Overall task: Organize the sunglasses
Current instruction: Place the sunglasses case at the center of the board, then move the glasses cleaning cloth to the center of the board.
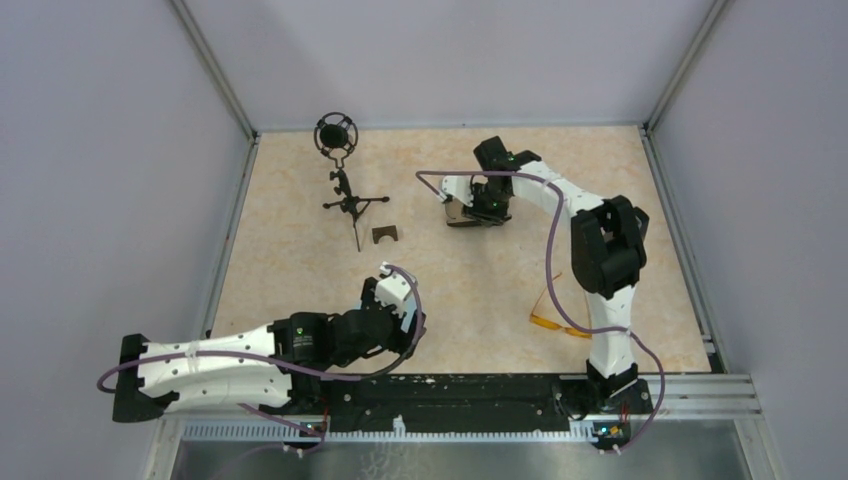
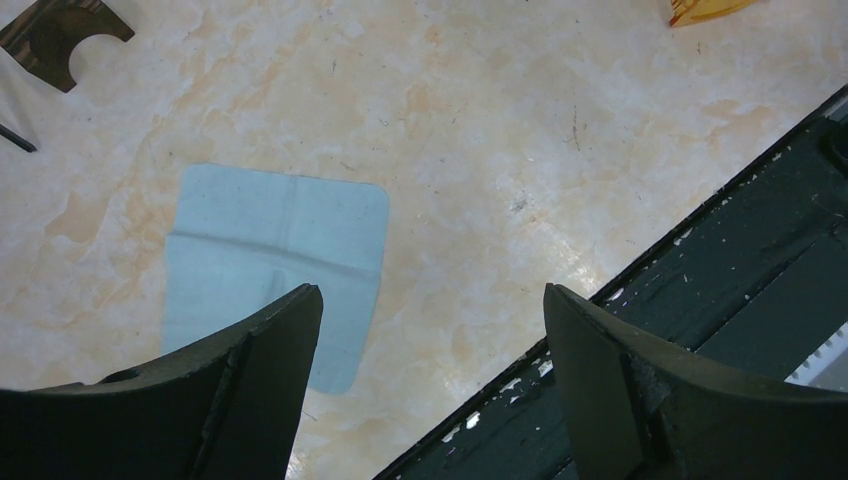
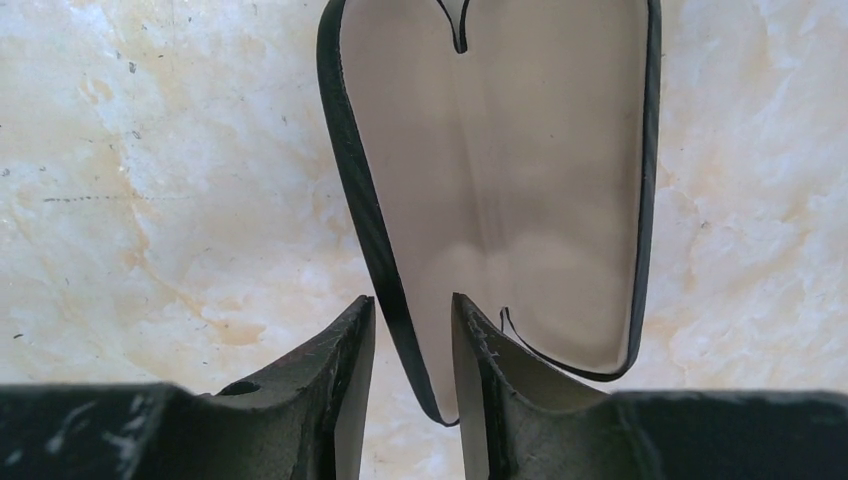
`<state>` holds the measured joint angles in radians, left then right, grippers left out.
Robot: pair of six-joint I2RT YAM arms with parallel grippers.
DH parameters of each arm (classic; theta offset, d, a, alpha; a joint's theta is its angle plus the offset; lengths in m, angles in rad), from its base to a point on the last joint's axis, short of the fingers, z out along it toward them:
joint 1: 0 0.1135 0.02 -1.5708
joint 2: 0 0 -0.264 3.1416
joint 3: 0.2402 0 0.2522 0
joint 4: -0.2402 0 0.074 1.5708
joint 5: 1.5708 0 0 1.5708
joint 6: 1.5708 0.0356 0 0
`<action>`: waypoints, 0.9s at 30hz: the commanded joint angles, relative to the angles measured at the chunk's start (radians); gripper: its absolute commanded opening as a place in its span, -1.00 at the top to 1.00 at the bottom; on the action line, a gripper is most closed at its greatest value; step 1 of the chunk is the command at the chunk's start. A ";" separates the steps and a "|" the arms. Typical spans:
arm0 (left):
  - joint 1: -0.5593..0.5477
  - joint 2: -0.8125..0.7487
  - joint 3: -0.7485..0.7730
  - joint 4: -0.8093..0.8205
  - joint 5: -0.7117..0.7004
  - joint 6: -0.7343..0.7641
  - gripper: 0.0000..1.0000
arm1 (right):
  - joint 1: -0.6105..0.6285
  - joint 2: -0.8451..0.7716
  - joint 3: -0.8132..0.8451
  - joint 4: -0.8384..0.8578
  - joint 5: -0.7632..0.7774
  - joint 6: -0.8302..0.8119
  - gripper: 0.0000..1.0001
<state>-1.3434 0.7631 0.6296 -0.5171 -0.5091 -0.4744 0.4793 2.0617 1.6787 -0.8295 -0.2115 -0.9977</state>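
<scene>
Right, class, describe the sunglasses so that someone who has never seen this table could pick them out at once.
On the pale marbled table, find the right arm's base at the near edge. Just left of it, a little farther in, lie the sunglasses. They are the only orange thing there: thin arms and amber lenses, unlike the black case and the blue cloth.

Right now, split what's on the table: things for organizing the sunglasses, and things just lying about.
For the job: sunglasses, open case, likely the cloth.
Lying about: microphone stand, small brown bracket.
</scene>
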 commanded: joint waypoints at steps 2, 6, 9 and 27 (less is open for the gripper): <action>-0.003 0.003 -0.001 0.030 -0.039 -0.033 -0.76 | -0.018 -0.090 0.064 0.011 -0.041 0.062 0.28; -0.003 0.119 0.001 0.010 -0.108 -0.105 -0.66 | -0.043 -0.203 0.048 0.049 -0.094 0.178 0.08; -0.003 0.250 0.027 -0.034 -0.176 -0.186 -0.51 | -0.084 -0.394 -0.069 0.220 -0.045 0.379 -0.59; 0.410 0.401 -0.026 0.357 0.037 -0.112 -0.06 | -0.420 -0.938 -0.720 0.496 -0.643 0.942 -0.63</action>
<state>-1.0321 1.2034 0.6399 -0.3302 -0.6250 -0.6472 0.0589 1.2316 1.0100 -0.4728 -0.8120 -0.0902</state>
